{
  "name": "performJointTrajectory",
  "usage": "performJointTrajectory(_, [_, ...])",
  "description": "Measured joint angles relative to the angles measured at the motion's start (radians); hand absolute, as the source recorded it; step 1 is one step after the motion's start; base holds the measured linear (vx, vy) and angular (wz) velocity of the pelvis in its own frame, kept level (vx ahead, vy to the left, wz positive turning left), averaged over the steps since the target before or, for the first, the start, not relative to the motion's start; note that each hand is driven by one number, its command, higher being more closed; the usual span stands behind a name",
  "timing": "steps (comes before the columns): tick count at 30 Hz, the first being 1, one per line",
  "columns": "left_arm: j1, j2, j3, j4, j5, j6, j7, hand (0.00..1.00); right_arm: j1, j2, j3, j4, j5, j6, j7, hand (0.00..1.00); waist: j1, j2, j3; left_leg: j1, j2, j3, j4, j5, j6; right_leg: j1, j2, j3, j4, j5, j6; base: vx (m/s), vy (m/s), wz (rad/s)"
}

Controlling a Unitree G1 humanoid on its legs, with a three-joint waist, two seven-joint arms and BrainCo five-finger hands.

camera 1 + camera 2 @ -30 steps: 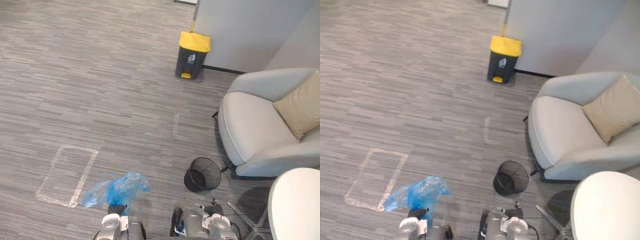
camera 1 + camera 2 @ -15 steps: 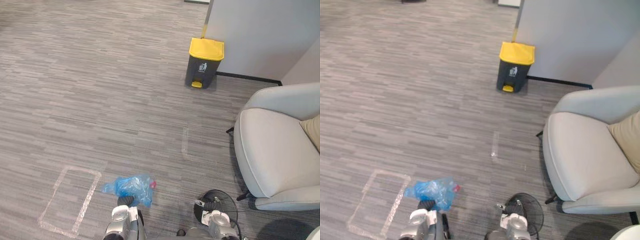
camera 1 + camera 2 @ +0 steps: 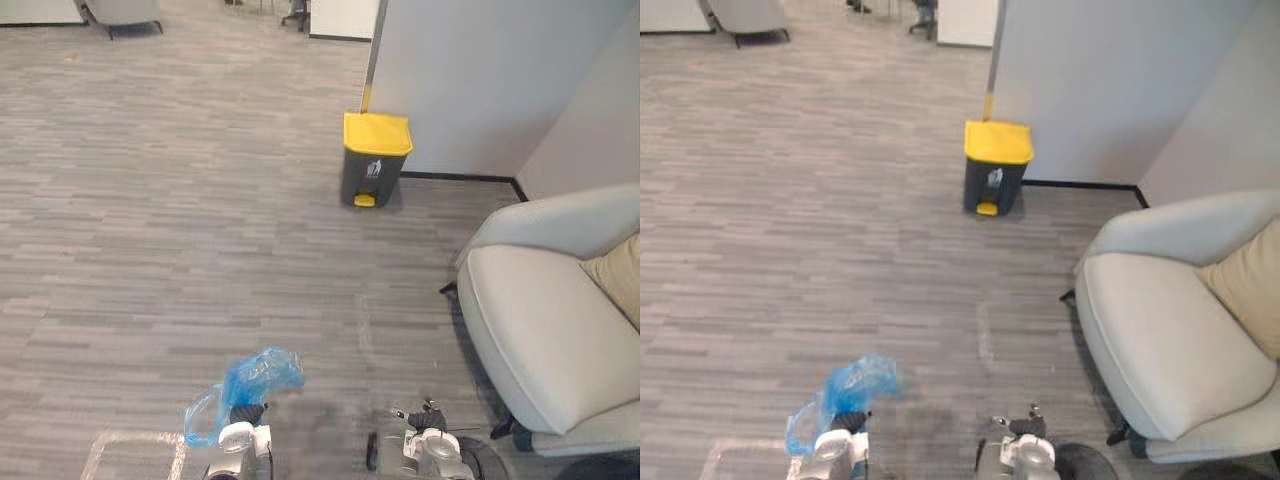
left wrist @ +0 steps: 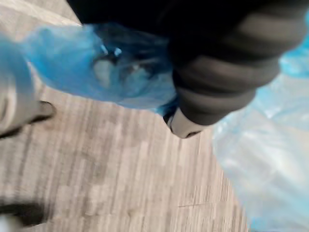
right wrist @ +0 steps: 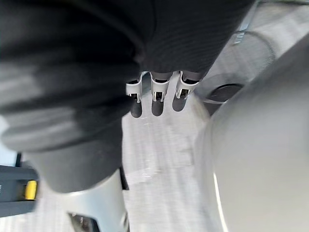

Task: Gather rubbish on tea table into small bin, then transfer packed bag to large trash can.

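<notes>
The blue translucent plastic bag [image 3: 258, 375] is crumpled and tied into a loose bundle, with a thin loop of plastic hanging at its left side. It is off the floor, bunched at the left hand [image 3: 245, 413], whose fingers close on it. In the left wrist view some pale rubbish shows through its skin [image 4: 96, 72].

The dark grey plastic trash can with a yellow lid [image 3: 375, 165] stands upright, well apart from the bag. Its lid is shut, and a small yellow pedal is at its foot.
</notes>
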Motion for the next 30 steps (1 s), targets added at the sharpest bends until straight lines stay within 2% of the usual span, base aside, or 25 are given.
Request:
performJointTrajectory(1, [0.000, 0.001, -0.001, 0.001, 0.000, 0.000, 0.000, 1.00, 0.003, 0.000, 0.001, 0.002, -0.004, 0.000, 0.000, 0.00, -0.002, -0.004, -0.004, 0.015, -0.006, -0.003, -0.007, -0.011, -0.017, 0.014, 0.013, 0.007, -0.106, 0.043, 0.002, 0.49, -0.202, 0.14])
performJointTrajectory(2, [-0.007, -0.005, 0.000, 0.010, 0.000, 0.000, 0.000, 1.00, 0.007, -0.004, -0.005, 0.003, -0.011, 0.001, 0.004, 0.00, -0.010, 0.007, 0.001, 0.049, -0.007, -0.031, -0.022, -0.030, -0.042, 0.023, 0.032, 0.010, -0.127, 0.115, -0.068, 0.53, -0.163, 0.08])
performJointTrajectory(3, [-0.010, -0.023, -0.002, 0.024, 0.001, -0.001, -0.003, 1.00, -0.014, -0.027, -0.026, 0.012, -0.027, 0.002, 0.004, 0.00, -0.003, 0.053, -0.002, 0.071, 0.018, -0.061, -0.033, -0.013, -0.023, 0.031, 0.057, -0.003, -0.103, 0.051, -0.066, 0.66, -0.199, 0.10])
performJointTrajectory(5, [-0.010, -0.023, -0.008, 0.025, 0.002, -0.001, -0.003, 1.00, -0.024, -0.030, -0.043, 0.031, -0.030, 0.006, 0.004, 0.00, -0.007, 0.065, 0.001, 0.066, 0.040, -0.111, 0.033, 0.017, -0.022, 0.052, 0.065, -0.022, -0.058, -0.011, -0.086, 0.58, -0.215, 0.15])
performJointTrajectory(6, [-0.013, -0.023, -0.005, 0.025, 0.001, -0.001, -0.003, 1.00, -0.020, -0.028, -0.040, 0.032, -0.030, 0.009, 0.004, 0.00, -0.012, 0.071, 0.001, 0.013, 0.078, -0.165, 0.186, 0.034, -0.025, 0.102, 0.079, -0.051, -0.071, -0.041, -0.099, 0.51, -0.225, 0.33])
performJointTrajectory(8, [-0.019, -0.022, -0.009, 0.017, 0.000, -0.002, -0.009, 1.00, -0.009, -0.022, -0.031, 0.034, -0.030, 0.014, 0.003, 0.00, -0.011, 0.067, 0.004, -0.099, 0.122, -0.233, 0.468, 0.114, -0.056, 0.202, 0.105, -0.076, -0.135, -0.063, -0.108, 0.47, -0.172, 0.23])
performJointTrajectory(9, [-0.017, -0.022, -0.003, 0.009, 0.001, -0.002, -0.012, 1.00, -0.009, -0.017, -0.014, 0.037, -0.029, 0.017, 0.002, 0.00, -0.003, 0.062, 0.008, -0.175, 0.147, -0.219, 0.633, 0.102, -0.055, 0.283, 0.128, -0.067, -0.205, -0.065, -0.111, 0.44, -0.089, -0.08])
performJointTrajectory(11, [-0.010, -0.023, -0.004, -0.007, 0.002, -0.002, -0.015, 1.00, -0.015, -0.012, 0.009, 0.045, -0.029, 0.017, 0.002, 0.00, 0.001, 0.054, 0.012, -0.258, 0.151, -0.172, 0.688, 0.075, -0.034, 0.370, 0.141, -0.048, -0.284, -0.062, -0.109, 0.43, -0.011, -0.34])
performJointTrajectory(12, [-0.001, -0.023, -0.003, -0.023, 0.002, -0.003, -0.020, 1.00, -0.016, -0.004, 0.007, 0.048, -0.029, 0.018, 0.000, 0.00, 0.009, 0.046, 0.015, -0.305, 0.151, -0.116, 0.630, 0.043, -0.012, 0.420, 0.141, -0.024, -0.326, -0.060, -0.105, 0.42, 0.053, -0.51])
performJointTrajectory(13, [0.001, -0.023, -0.002, -0.023, 0.002, -0.003, -0.020, 1.00, -0.017, 0.000, 0.005, 0.048, -0.029, 0.018, -0.001, 0.00, 0.015, 0.045, 0.016, -0.322, 0.149, -0.094, 0.586, 0.034, -0.011, 0.438, 0.140, -0.009, -0.341, -0.060, -0.104, 0.50, 0.107, -0.67])
performJointTrajectory(15, [-0.001, -0.024, 0.001, -0.038, 0.004, -0.004, -0.021, 1.00, -0.019, 0.010, 0.000, 0.047, -0.029, 0.020, -0.004, 0.00, 0.030, 0.041, 0.020, -0.361, 0.113, -0.079, 0.393, 0.027, -0.001, 0.485, 0.125, 0.031, -0.377, -0.059, -0.102, 0.38, 0.151, -0.67])
performJointTrajectory(16, [-0.002, -0.024, 0.002, -0.042, 0.014, -0.006, -0.021, 1.00, -0.017, 0.010, 0.001, 0.047, -0.029, 0.020, -0.005, 0.00, 0.037, 0.039, 0.021, -0.375, 0.082, -0.088, 0.256, 0.065, 0.007, 0.514, 0.109, 0.050, -0.399, -0.065, -0.067, 0.43, 0.248, -0.69])
performJointTrajectory(17, [0.001, -0.027, -0.002, -0.040, 0.019, -0.006, -0.021, 1.00, -0.014, 0.006, 0.001, 0.047, -0.029, 0.019, -0.007, 0.00, 0.039, 0.047, 0.015, -0.378, 0.057, -0.108, 0.123, 0.145, 0.006, 0.534, 0.107, 0.069, -0.414, -0.080, -0.031, 0.43, 0.267, -0.74])
performJointTrajectory(18, [0.002, -0.025, -0.001, -0.037, 0.021, -0.007, -0.020, 1.00, -0.008, 0.002, 0.003, 0.054, -0.028, 0.020, -0.007, 0.00, 0.042, 0.038, 0.010, -0.367, 0.039, -0.120, 0.114, 0.220, 0.016, 0.546, 0.095, 0.105, -0.419, -0.095, -0.003, 0.43, 0.267, -0.38])
performJointTrajectory(20, [-0.012, -0.021, 0.001, -0.034, 0.024, -0.005, -0.019, 1.00, 0.002, 0.008, 0.009, 0.071, -0.030, 0.023, -0.006, 0.00, 0.034, 0.000, -0.011, -0.357, -0.015, -0.095, 0.110, 0.171, 0.044, 0.557, 0.040, 0.126, -0.424, -0.082, 0.010, 0.44, 0.257, -0.09])
performJointTrajectory(22, [-0.009, -0.027, -0.001, -0.030, 0.031, -0.004, -0.020, 1.00, 0.010, 0.009, 0.003, 0.071, -0.031, 0.024, -0.005, 0.00, 0.053, -0.004, -0.011, -0.314, -0.034, -0.057, 0.128, 0.116, 0.060, 0.524, 0.004, 0.160, -0.305, -0.077, 0.020, 0.45, 0.290, -0.38])
performJointTrajectory(23, [0.008, -0.025, -0.018, -0.030, 0.039, -0.005, -0.019, 1.00, 0.010, 0.008, 0.007, 0.070, -0.032, 0.023, -0.003, 0.00, 0.050, -0.001, -0.012, -0.268, -0.046, -0.040, 0.114, 0.091, 0.067, 0.468, -0.015, 0.182, -0.143, -0.059, 0.051, 0.39, 0.235, -0.34])
performJointTrajectory(24, [0.008, -0.016, -0.040, -0.029, 0.039, -0.002, -0.020, 1.00, 0.015, 0.003, 0.011, 0.065, -0.031, 0.024, -0.001, 0.00, 0.044, -0.001, -0.011, -0.228, -0.058, -0.032, 0.099, 0.073, 0.076, 0.378, -0.033, 0.201, 0.058, 0.004, 0.106, 0.39, 0.215, -0.14])
performJointTrajectory(25, [0.006, -0.010, -0.048, -0.029, 0.039, -0.001, -0.019, 1.00, 0.018, 0.000, 0.009, 0.065, -0.034, 0.019, 0.000, 0.00, 0.037, -0.001, -0.007, -0.196, -0.064, -0.033, 0.089, 0.062, 0.079, 0.321, -0.035, 0.217, 0.192, 0.018, 0.134, 0.40, 0.167, 0.12])
performJointTrajectory(27, [-0.001, -0.002, -0.047, -0.012, 0.039, 0.000, -0.016, 1.00, 0.020, 0.000, 0.008, 0.043, -0.035, 0.017, 0.002, 0.00, 0.029, 0.005, -0.004, -0.092, -0.078, -0.061, 0.034, 0.052, 0.083, 0.207, -0.025, 0.200, 0.400, -0.005, 0.110, 0.44, 0.083, 0.35])
performJointTrajectory(29, [-0.004, -0.002, -0.047, -0.009, 0.039, 0.000, -0.004, 1.00, 0.022, 0.000, -0.002, 0.028, -0.037, 0.014, 0.003, 0.00, 0.020, 0.007, -0.003, -0.020, -0.077, -0.094, -0.023, 0.052, 0.083, 0.130, -0.018, 0.136, 0.391, -0.038, 0.081, 0.49, -0.030, 0.60])
performJointTrajectory(30, [-0.006, -0.002, -0.046, 0.004, 0.038, 0.000, 0.000, 1.00, 0.015, 0.000, -0.012, 0.023, -0.042, 0.007, 0.003, 0.00, 0.006, 0.011, -0.001, 0.035, -0.066, -0.115, -0.064, 0.052, 0.082, 0.089, -0.005, 0.090, 0.275, -0.068, 0.042, 0.41, -0.091, 0.64])
